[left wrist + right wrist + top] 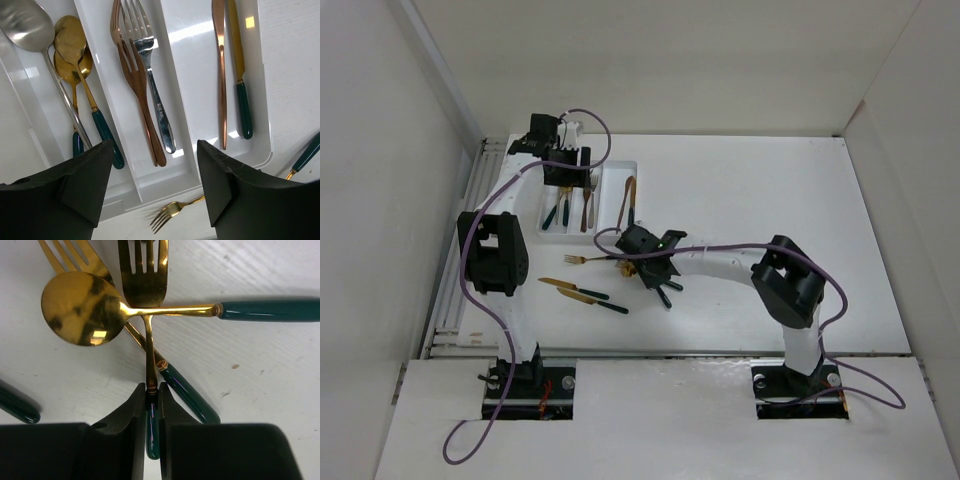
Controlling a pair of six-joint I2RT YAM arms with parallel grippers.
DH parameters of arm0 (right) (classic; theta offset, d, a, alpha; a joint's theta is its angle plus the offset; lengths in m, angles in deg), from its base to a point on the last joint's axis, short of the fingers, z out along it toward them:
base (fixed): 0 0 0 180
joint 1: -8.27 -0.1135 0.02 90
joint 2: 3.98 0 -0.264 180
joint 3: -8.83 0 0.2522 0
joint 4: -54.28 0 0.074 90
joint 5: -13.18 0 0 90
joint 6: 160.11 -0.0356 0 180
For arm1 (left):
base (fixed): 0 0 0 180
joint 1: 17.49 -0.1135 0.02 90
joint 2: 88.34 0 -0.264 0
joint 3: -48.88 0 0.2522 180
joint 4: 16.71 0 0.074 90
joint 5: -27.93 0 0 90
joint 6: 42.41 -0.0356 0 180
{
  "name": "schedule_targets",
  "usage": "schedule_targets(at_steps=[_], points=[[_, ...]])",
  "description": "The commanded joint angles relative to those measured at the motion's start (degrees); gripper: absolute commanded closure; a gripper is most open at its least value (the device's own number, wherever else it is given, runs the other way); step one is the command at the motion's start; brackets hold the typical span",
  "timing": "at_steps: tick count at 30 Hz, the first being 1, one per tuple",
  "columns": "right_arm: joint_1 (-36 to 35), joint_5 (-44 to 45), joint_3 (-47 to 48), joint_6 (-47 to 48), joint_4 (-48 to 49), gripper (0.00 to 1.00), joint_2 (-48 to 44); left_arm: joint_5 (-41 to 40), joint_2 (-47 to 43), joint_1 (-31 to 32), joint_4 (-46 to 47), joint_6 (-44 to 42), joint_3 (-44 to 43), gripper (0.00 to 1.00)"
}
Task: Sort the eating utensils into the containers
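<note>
The white cutlery tray (616,215) holds spoons (75,55) in its left compartment, forks (137,65) in the middle and knives (230,70) in the right, as the left wrist view (195,90) shows. My left gripper (563,170) (155,185) hovers open and empty over the tray's far end. My right gripper (642,265) (151,390) is shut on the dark green handle of a gold fork (143,275) at the table's middle. A gold spoon (82,307) lies across that fork's neck, and a second fork (187,392) lies crossed beneath.
A loose gold fork (578,260) (172,210) lies just in front of the tray. Three green-handled gold utensils (588,294) lie on the table left of the right gripper. Another green handle (17,407) shows at the right wrist view's lower left.
</note>
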Motion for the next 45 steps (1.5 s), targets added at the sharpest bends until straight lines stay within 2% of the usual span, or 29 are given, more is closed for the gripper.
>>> schedule_targets(at_steps=[1, 3, 6, 12, 16, 20, 24, 25, 29, 30, 33, 38, 45], points=[[-0.26, 4.96, 5.60, -0.58, -2.22, 1.00, -5.05, 1.00, -5.28, -0.20, -0.01, -1.63, -0.29, 0.35], [-0.26, 5.58, 7.88, -0.58, -2.93, 1.00, -7.34, 3.02, -5.81, -0.20, -0.01, -2.33, -0.82, 0.32], [-0.26, 1.72, 8.95, 3.98, -2.31, 1.00, -11.13, 4.95, -6.42, -0.20, -0.53, -2.96, -1.60, 0.29], [1.05, -6.62, 8.52, 9.69, -6.88, 1.00, -8.58, 4.96, -6.42, -0.20, -1.15, -2.96, -2.93, 0.29], [1.05, -14.00, 4.64, 11.02, -1.70, 1.00, -11.74, 4.96, -6.42, -0.20, -1.68, -3.48, -2.93, 0.29], [1.58, -14.02, 7.00, 11.02, 0.06, 1.00, -13.15, 5.66, -6.95, -0.20, -2.20, -4.01, -3.45, 0.29], [8.24, -18.41, 10.61, 5.32, 4.00, 1.00, -14.73, 10.22, -6.95, -0.20, -4.13, -6.12, -4.78, 0.30], [10.00, -18.41, 10.62, 1.04, 7.24, 1.00, -14.74, 11.45, -7.56, -0.20, -4.14, -6.12, -5.56, 0.30], [17.57, -17.72, 14.04, -12.22, 13.67, 1.00, -12.20, 20.84, -8.09, -0.20, -6.15, -9.28, -6.18, 0.32], [18.97, -16.93, 15.09, -14.36, 14.29, 1.00, -11.06, 26.44, -8.70, 0.32, -6.68, -10.76, -6.18, 0.32], [19.51, -15.26, 19.84, -20.08, 14.92, 1.00, -7.01, 34.98, -9.23, 1.55, -8.36, -13.15, -5.66, 0.32], [19.51, -12.88, 25.38, -25.19, 14.92, 1.00, -4.36, 37.66, -9.76, 5.24, -6.26, -12.63, -3.64, 0.29], [19.51, -11.56, 26.53, -27.13, 14.30, 1.00, -3.84, 37.30, -9.15, 9.64, -3.01, -10.34, -3.63, 0.28]])
